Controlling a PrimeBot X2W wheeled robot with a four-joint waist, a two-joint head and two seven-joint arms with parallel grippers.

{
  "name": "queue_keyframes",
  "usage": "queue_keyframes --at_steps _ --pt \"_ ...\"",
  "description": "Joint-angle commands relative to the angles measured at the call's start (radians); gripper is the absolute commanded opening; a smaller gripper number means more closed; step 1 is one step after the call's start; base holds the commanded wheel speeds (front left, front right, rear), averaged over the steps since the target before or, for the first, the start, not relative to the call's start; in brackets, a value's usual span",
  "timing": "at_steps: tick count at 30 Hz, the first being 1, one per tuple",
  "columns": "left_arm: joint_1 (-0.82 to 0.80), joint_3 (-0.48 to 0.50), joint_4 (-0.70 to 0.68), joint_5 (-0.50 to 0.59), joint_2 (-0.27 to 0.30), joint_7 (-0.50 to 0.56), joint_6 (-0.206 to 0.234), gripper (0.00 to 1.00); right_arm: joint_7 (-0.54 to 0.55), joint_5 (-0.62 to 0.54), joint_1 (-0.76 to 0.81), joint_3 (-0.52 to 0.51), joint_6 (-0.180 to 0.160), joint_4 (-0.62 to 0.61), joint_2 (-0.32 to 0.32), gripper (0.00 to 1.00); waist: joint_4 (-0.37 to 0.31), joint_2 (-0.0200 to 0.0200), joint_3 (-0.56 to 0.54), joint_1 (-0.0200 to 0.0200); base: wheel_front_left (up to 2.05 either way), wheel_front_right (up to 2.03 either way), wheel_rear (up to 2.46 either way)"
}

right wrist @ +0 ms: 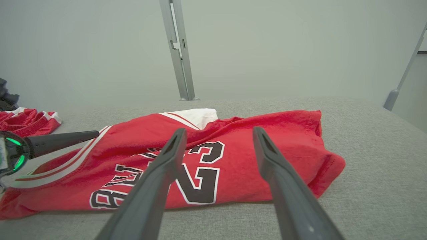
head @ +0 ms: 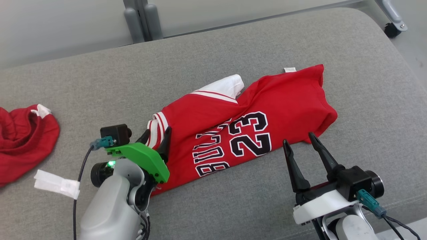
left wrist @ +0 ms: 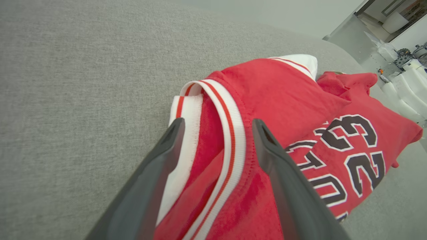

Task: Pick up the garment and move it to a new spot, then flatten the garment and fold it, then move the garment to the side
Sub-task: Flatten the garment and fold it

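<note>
Seems not yet past flattening jersey [head: 253, 106]; remains to flatten, fold and shift it aside. Left pincer [head: 156, 133] wide astride trim [left wrist: 230, 140], right pincer [head: 298, 138] wide, empty.

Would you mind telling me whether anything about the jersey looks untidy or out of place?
The jersey lies bunched and twisted, not yet folded: a white flap of fabric pokes out past its far edge, and the striped collar gapes open at the left end, between the fingers of the open left gripper.
</note>
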Motion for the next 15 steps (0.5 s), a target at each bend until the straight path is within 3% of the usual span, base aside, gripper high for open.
queue_keyframes --at_steps 1,12,13,14,15 --pt "-0.033 -0.002 0.011 -0.031 0.001 0.009 -0.004 1.0 -0.003 -0.001 -0.015 -0.001 -0.001 -0.006 -0.001 1.0 -0.014 0.0 0.024 0.0 0.0 0.0 0.0" --pt "-0.161 -0.039 0.101 -0.258 0.002 0.035 -0.018 1.0 -0.003 -0.003 -0.041 -0.003 -0.001 -0.012 -0.001 1.0 -0.029 0.0 0.079 0.0 0.0 0.0 0.0" --pt "-0.173 -0.038 0.102 -0.263 0.002 0.007 -0.019 0.48 -0.003 -0.004 -0.043 -0.003 -0.001 -0.013 -0.001 1.0 -0.03 0.0 0.082 0.0 0.0 0.0 0.0" --pt "-0.184 -0.037 0.104 -0.271 0.002 -0.016 -0.02 0.17 -0.003 -0.004 -0.046 -0.003 -0.001 -0.014 -0.001 1.0 -0.03 0.0 0.085 0.0 0.0 0.0 0.0" --pt "-0.192 -0.045 0.102 -0.274 0.002 -0.041 -0.021 0.0 -0.003 -0.005 -0.05 -0.004 -0.001 -0.014 -0.001 1.0 -0.031 0.0 0.089 0.0 0.0 0.0 0.0"
